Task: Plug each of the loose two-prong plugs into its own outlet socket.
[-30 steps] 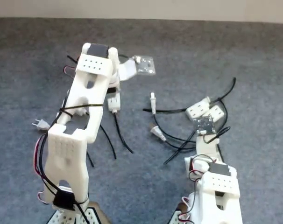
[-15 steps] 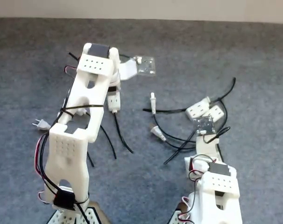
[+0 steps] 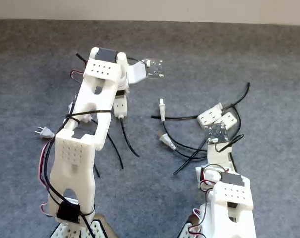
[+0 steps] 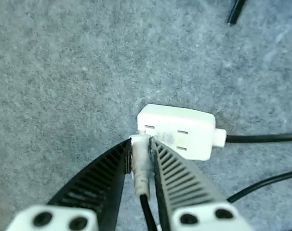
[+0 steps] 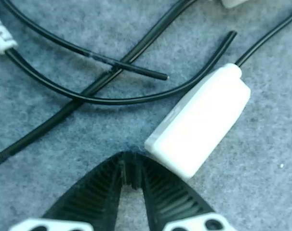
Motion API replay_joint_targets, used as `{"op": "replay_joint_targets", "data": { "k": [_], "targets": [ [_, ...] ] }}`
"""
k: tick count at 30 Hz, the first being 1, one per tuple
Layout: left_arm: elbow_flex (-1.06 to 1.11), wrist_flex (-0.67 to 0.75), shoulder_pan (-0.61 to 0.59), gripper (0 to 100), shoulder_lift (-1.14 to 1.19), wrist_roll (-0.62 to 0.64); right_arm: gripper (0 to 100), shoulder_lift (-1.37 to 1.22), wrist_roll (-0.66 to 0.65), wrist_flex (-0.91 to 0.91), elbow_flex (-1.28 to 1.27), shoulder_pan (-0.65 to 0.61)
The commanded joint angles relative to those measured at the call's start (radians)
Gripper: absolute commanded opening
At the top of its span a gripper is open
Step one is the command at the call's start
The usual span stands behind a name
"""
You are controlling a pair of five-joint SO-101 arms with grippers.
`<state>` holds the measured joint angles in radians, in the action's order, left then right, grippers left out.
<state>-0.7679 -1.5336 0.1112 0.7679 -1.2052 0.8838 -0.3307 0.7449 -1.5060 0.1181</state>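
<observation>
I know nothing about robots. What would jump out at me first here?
First, the left gripper pinching a white plug, whose front end is right up against the face of a white outlet socket on the grey carpet. Next, the tangle of black cords mid-table with a loose plug beside it, and the right gripper next to a second socket.

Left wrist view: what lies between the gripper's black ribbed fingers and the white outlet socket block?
A white two-prong plug, clamped in the left gripper, its tip at the face of the white outlet socket block. The left wrist view shows this.
</observation>
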Motion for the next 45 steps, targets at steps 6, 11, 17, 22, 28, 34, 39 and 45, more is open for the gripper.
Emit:
{"op": "replay_joint_targets", "data": {
  "k": [6,11,17,22,28,34,39,45],
  "targets": [
    [-0.042,-0.069,0.073,1,0.022,-0.005,0.8,0.004,0.015,-0.039,0.001,0.007],
    [-0.114,-0.143,0.085,1,0.028,-0.005,0.8,0.004,0.015,-0.039,0.001,0.007],
    [-0.114,-0.144,0.081,1,0.03,-0.005,0.8,0.004,0.015,-0.039,0.001,0.007],
    [-0.111,-0.14,0.081,1,0.039,-0.006,0.8,0.004,0.015,-0.039,0.001,0.007],
    [-0.119,-0.14,0.062,1,0.147,-0.052,0.8,0.004,0.015,-0.039,0.001,0.007],
    [-0.116,-0.149,0.056,1,0.194,-0.051,0.8,0.004,0.015,-0.039,0.001,0.007],
    [-0.119,-0.157,0.058,1,0.193,-0.043,0.8,0.004,0.017,-0.039,0.001,0.007],
    [-0.265,-0.176,0.036,17,0.17,0.242,0.8,0.004,0.017,-0.039,0.001,0.007]
  ]
}}
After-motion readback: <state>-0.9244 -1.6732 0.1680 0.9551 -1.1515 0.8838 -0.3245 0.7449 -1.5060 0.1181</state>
